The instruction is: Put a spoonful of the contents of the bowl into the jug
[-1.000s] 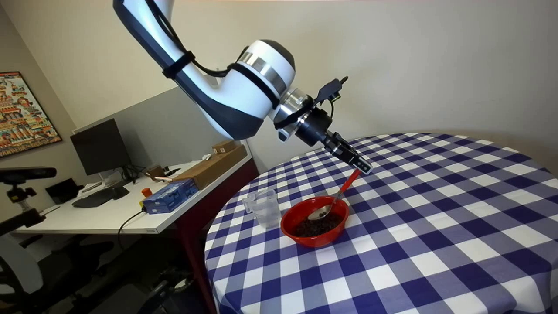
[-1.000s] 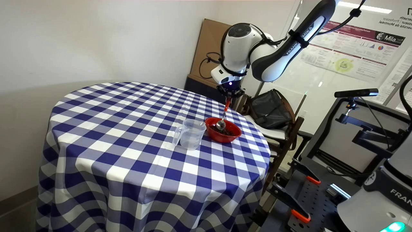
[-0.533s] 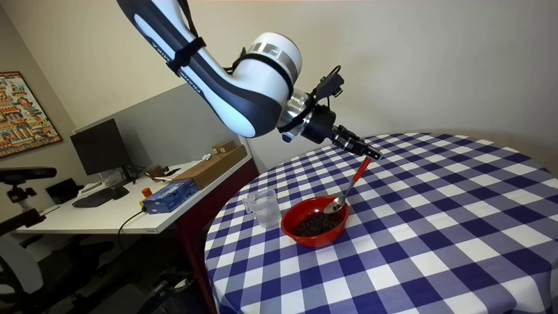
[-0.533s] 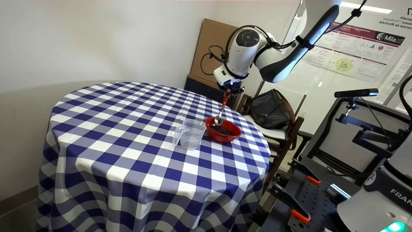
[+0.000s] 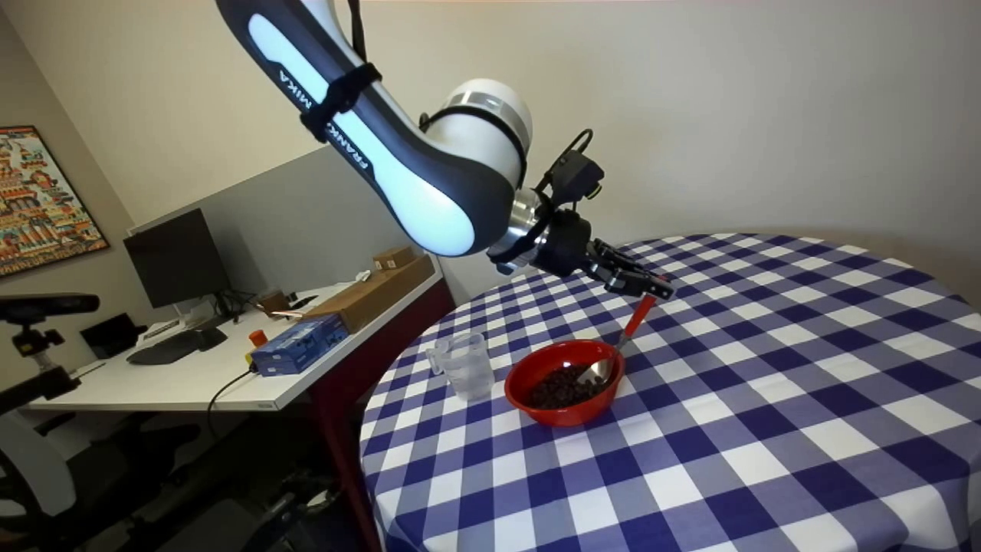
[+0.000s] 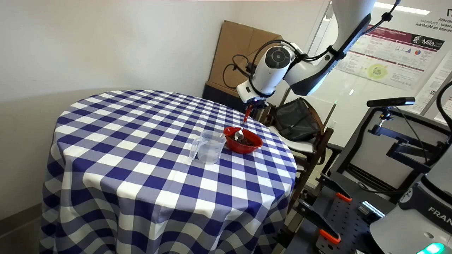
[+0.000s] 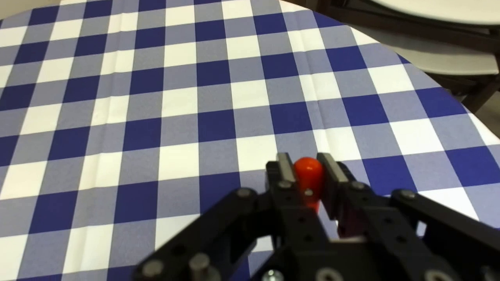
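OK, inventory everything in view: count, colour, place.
bowl: 1, red, on tablecloth
contents: uncounted, dark, in bowl
spoon: 1, red-handled, head in bowl
jug: 1, clear, beside bowl
tablecloth: 1, blue-and-white, under bowl
desk: 1, white, beyond tablecloth
monitor: 1, black, on desk
carton: 1, blue, on desk
picture: 1, multicoloured, on wall
wooden chair: 1, brown, beyond tablecloth
bag: 1, dark, on wooden chair
other background: uncounted, mixed, all around
arm: 1, white and dark, over tablecloth
gripper: 1, black, clamped on spoon
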Controlling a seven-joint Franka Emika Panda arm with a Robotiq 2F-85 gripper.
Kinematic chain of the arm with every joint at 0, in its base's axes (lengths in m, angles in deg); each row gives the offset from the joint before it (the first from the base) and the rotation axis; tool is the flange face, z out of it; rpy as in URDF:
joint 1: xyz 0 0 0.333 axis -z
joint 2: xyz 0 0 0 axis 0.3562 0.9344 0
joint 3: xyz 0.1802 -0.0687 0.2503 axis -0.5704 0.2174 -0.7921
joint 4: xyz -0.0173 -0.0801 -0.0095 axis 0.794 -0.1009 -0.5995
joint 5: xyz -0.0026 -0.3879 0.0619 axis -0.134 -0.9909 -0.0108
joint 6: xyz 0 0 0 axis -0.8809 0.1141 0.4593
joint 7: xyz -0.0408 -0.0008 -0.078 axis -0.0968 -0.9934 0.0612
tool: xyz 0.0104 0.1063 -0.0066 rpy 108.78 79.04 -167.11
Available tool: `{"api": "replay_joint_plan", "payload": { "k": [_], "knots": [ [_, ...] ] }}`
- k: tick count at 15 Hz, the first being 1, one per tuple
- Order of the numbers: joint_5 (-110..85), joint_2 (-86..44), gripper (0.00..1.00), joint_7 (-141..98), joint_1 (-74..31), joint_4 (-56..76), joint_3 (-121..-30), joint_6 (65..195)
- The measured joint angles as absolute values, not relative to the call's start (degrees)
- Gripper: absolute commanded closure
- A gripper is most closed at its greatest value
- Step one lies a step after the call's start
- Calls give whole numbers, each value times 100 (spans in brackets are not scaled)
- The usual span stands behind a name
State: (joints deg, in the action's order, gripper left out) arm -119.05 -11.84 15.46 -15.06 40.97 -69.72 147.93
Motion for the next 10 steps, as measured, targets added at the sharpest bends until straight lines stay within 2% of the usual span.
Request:
{"api": "replay_joint_plan", "payload": {
  "k": [10],
  "knots": [
    [-11472, -1124, 95, 1240, -1478, 4250, -7136, 14447]
  ]
}}
